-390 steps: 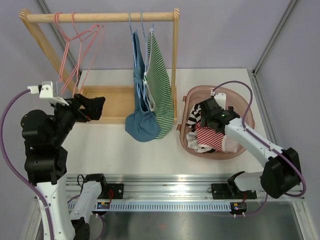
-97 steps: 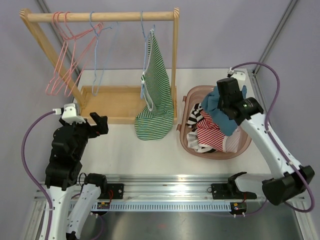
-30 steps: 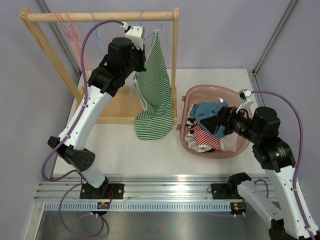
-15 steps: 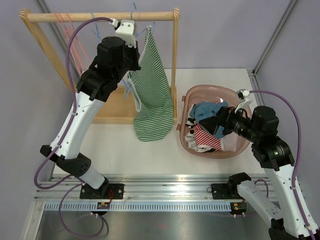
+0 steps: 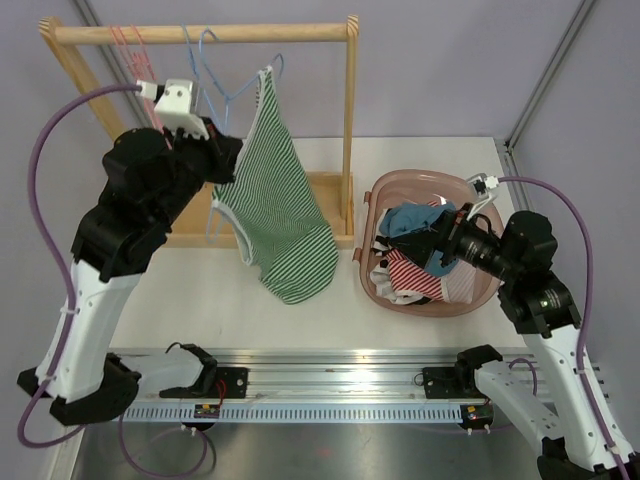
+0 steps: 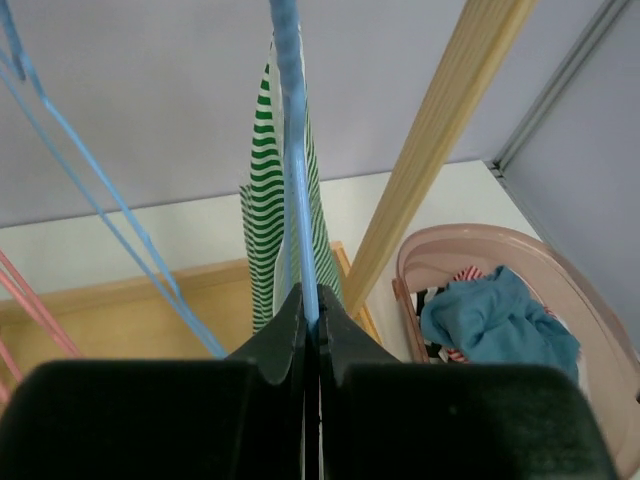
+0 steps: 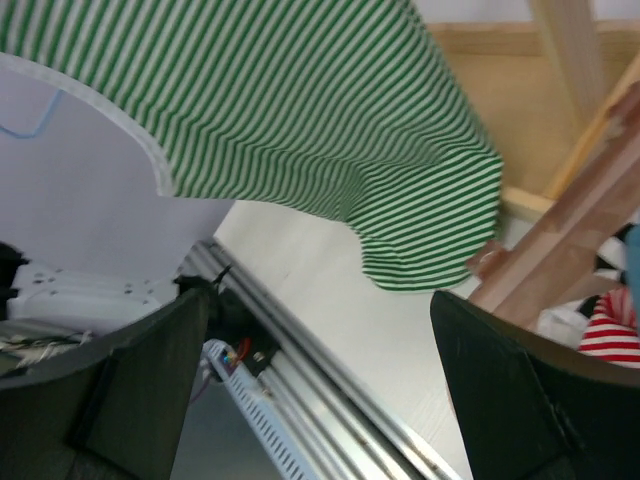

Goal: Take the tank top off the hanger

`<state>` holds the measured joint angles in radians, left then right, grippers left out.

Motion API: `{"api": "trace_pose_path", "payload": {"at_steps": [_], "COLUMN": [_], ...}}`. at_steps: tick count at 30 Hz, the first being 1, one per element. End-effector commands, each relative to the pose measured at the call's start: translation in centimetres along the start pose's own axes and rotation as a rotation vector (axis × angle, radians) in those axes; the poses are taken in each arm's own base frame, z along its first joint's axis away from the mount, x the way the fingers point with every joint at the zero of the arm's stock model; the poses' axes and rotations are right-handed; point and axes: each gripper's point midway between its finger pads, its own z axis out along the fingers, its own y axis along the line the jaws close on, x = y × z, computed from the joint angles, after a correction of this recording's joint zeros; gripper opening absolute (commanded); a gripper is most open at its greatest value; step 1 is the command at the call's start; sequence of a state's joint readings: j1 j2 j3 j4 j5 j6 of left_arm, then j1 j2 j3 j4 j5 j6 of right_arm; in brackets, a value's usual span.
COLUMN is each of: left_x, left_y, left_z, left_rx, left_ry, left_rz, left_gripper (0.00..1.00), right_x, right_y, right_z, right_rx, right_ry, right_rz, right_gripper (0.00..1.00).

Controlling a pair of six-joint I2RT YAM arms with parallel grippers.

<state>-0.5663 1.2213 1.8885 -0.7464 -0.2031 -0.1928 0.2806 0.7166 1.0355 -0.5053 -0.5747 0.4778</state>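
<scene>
While my left gripper [image 5: 222, 160] is raised beside the rack [image 5: 200, 33], the tank top [image 5: 280, 215] hangs slantwise. Its long axis runs from the straps, high near the rail, down and to the right to the hem, which points at the table [image 5: 200, 290] in front of the rack. In my left wrist view the garment is edge-on, a narrow green-striped strip falling straight below the hanger [image 6: 296, 150].

My left jaws are pressed together on the blue hanger wire, which rises straight out from between the tips. The tank top sits on that wire just past them, apart from the fingers themselves. I cannot tell whether the hook rests on the rail.

My right gripper [image 5: 455, 238] hovers over the basket [image 5: 480, 290] of clothes [image 5: 415, 265], aimed left. Its fingers [image 7: 100, 400] are spread wide with nothing between them, and the striped hem is ahead, well apart.
</scene>
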Motion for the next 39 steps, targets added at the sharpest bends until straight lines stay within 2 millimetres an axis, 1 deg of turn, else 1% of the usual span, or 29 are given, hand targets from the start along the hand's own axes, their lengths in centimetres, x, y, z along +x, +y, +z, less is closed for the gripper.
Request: {"api": "trace_pose_path", "payload": {"at_steps": [1, 2, 3, 4, 5, 6, 9, 10, 11, 12, 13, 14, 15, 16, 17, 18, 19, 20, 21, 22, 23, 25, 26, 28, 29, 33, 34, 38, 39], "left_x": [0.9, 1.6, 4.2, 5.1, 5.0, 8.1, 10.4, 12.7, 13.5, 13.7, 15.2, 15.5, 15.7, 15.9, 16.6, 16.9, 16.9, 17.4, 17.6, 17.8, 18.0, 18.4, 18.6, 18.8, 19.0, 18.8, 18.6, 18.8, 18.9], "left_y": [-1.2, -1.2, -1.5, -1.5, -1.3, -1.9, -2.7, -2.5, -2.6, -2.7, -2.7, -2.6, -2.5, -2.3, -2.1, -1.8, -1.8, -1.8, -1.8, -1.8, -2.0, -1.9, -2.1, -2.1, -2.2, -2.0, -2.0, -1.7, -1.6], "left_z": [-4.6, -5.6, -5.7, -6.5, -8.6, -8.7, -12.1, -12.0, -12.5, -13.8, -13.8, -14.3, -14.9, -15.2, -15.3, -15.3, -15.7, -15.7, -15.8, -15.9, -15.9, -15.8, -15.8, -15.7, -15.8, -16.0, -16.1, -16.3, -16.2], "left_rx": [0.115, 0.130, 0.159, 0.178, 0.192, 0.241, 0.347, 0.348, 0.362, 0.394, 0.397, 0.401, 0.402, 0.398, 0.388, 0.371, 0.376, 0.379, 0.381, 0.383, 0.390, 0.389, 0.396, 0.400, 0.405, 0.399, 0.399, 0.383, 0.380], "left_ry": [-0.007, -0.001, 0.061, 0.072, 0.042, 0.114, 0.119, 0.164, 0.175, 0.154, 0.182, 0.176, 0.163, 0.160, 0.177, 0.181, 0.174, 0.188, 0.191, 0.197, 0.203, 0.212, 0.218, 0.226, 0.231, 0.220, 0.215, 0.220, 0.225], "left_rz": [-0.076, -0.097, -0.094, -0.098, -0.117, -0.120, -0.142, -0.146, -0.162, -0.168, -0.178, -0.196, -0.205, -0.208, -0.217, -0.221, -0.226, -0.230, -0.232, -0.235, -0.237, -0.242, -0.242, -0.245, -0.245, -0.242, -0.240, -0.228, -0.227], "left_gripper": [0.00, 0.00, 0.00, 0.00, 0.00, 0.00, 0.00, 0.00, 0.00, 0.00, 0.00, 0.00, 0.00, 0.00, 0.00, 0.00, 0.00, 0.00, 0.00, 0.00, 0.00, 0.00, 0.00, 0.00, 0.00, 0.00, 0.00, 0.00, 0.00], "right_x": [-1.1, -1.1, -2.1, -1.9, -2.1, -2.5, -1.6, -1.8, -1.3, 0.7, 0.9, 0.6, 2.6, 1.8, 2.1, 3.7, 2.8, 4.5, 4.7, 3.7, 4.6, 4.2, 5.5, 5.1, 5.8, 6.0, 6.0, 5.9, 6.3], "right_y": [3.7, 4.5, 5.3, 5.4, 5.3, 4.9, 4.0, 3.9, 4.3, 5.0, 5.8, 5.3, 6.1, 5.8, 6.1, 7.2, 7.2, 7.7, 7.5, 8.1, 7.6, 8.6, 8.0, 8.2, 8.2, 7.2, 6.8, 6.1, 5.8], "right_z": [0.8, 0.8, 1.1, 1.4, 1.7, 2.5, 5.3, 6.2, 7.0, 8.6, 9.3, 10.5, 11.8, 12.7, 13.3, 14.2, 14.9, 15.9, 16.5, 16.9, 18.1, 18.9, 19.7, 20.3, 20.7, 21.6, 21.6, 21.0, 20.9], "right_rx": [-0.237, -0.290, -0.347, -0.373, -0.380, -0.382, -0.356, -0.337, -0.334, -0.331, -0.330, -0.264, -0.243, -0.181, -0.169, -0.175, -0.128, -0.109, -0.081, -0.054, -0.019, -0.011, 0.022, 0.049, 0.061, 0.128, 0.152, 0.168, 0.170], "right_ry": [-0.033, -0.022, -0.055, -0.046, -0.051, -0.067, -0.036, -0.051, -0.038, 0.023, 0.019, -0.019, 0.029, -0.031, -0.040, -0.010, -0.058, -0.016, -0.017, -0.052, -0.031, -0.042, -0.003, -0.018, -0.006, -0.003, -0.010, -0.035, -0.029], "right_rz": [0.071, 0.086, 0.071, 0.120, 0.136, 0.150, 0.212, 0.192, 0.179, 0.179, 0.128, 0.122, 0.121, 0.098, 0.082, 0.061, 0.025, 0.000, -0.037, -0.052, -0.072, -0.114, -0.134, -0.171, -0.185, -0.220, -0.234, -0.229, -0.233], "right_gripper": [1.00, 0.99, 1.00, 0.99, 0.99, 1.00, 0.99, 0.99, 0.99, 1.00, 1.00, 1.00, 0.99, 0.99, 0.99, 0.99, 0.99, 0.98, 0.98, 0.97, 0.95, 0.90, 0.88, 0.84, 0.83, 0.54, 0.39, 0.04, 0.00]}}
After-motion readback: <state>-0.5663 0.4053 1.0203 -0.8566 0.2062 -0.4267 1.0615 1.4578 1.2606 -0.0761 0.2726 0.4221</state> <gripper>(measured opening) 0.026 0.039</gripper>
